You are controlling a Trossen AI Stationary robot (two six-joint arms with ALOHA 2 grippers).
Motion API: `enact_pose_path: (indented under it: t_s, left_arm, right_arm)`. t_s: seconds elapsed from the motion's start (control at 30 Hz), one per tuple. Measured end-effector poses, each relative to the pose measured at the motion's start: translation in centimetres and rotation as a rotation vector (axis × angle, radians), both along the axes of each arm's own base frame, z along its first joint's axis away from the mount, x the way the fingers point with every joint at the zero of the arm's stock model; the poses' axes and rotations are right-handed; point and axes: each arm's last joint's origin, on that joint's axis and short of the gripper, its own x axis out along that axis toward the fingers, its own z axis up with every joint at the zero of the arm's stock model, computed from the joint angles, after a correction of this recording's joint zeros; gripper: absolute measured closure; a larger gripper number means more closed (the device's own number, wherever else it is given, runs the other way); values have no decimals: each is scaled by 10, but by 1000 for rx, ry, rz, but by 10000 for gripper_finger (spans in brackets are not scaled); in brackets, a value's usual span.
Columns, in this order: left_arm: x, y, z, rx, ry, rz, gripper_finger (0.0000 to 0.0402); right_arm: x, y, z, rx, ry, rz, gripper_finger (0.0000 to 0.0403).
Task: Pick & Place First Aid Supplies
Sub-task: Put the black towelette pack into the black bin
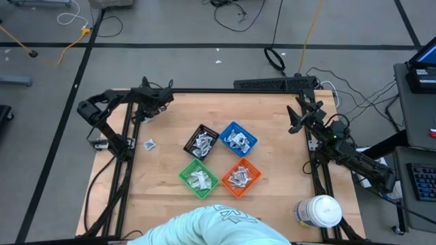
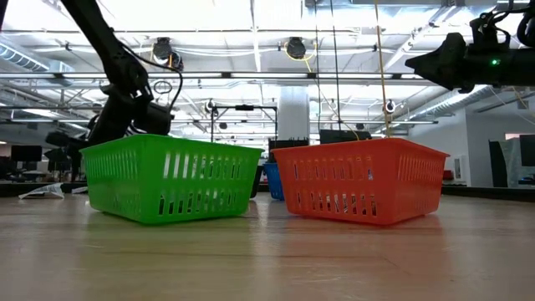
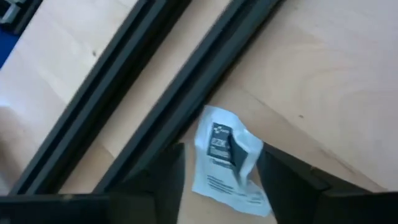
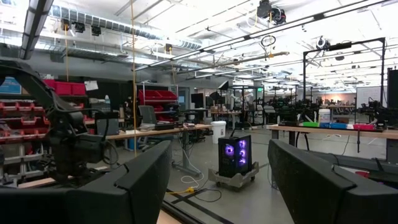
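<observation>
My left gripper point(image 3: 221, 152) is open near the table's far left corner point(image 1: 146, 109), pointing down beside the dark frame rail. A crumpled white packet with a dark label point(image 3: 225, 158) lies on the wood between its two fingers. A second loose packet point(image 1: 149, 143) lies flat nearer the bins and shows at the left of the low view point(image 2: 42, 191). More white and silvery packets fill the four bins. My right gripper point(image 4: 219, 180) is open and raised at the far right point(image 1: 294, 119), looking level into the room. My left gripper stands with one finger on each side of the crumpled packet point(image 3: 249, 149), coming from above. The packet lies on the table. Whether either finger touches it, I cannot tell.
The black point(image 1: 202, 141), blue point(image 1: 238, 138), green point(image 1: 198, 177) and orange point(image 1: 241, 175) bins cluster mid-table. A large white jar point(image 1: 319, 211) sits at the near right corner. A person in a pale shirt point(image 1: 204, 228) leans in at the near edge. Bare wood lies left of the bins.
</observation>
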Motion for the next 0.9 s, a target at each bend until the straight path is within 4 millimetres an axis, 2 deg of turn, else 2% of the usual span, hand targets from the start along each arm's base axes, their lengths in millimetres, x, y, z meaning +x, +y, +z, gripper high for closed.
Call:
enact_pose_path:
  t_s: [0.37,0.6,0.9]
  left_arm:
    - [13,3,-2,36,-48,-135,387]
    - [23,-1,2,10,-61,-215,398]
    - [25,-8,50,-70,-106,-444,400]
  right_arm:
    - [0,0,0,0,0,0,140]
    - [0,0,0,0,0,0,140]
    - [0,0,0,0,0,0,140]
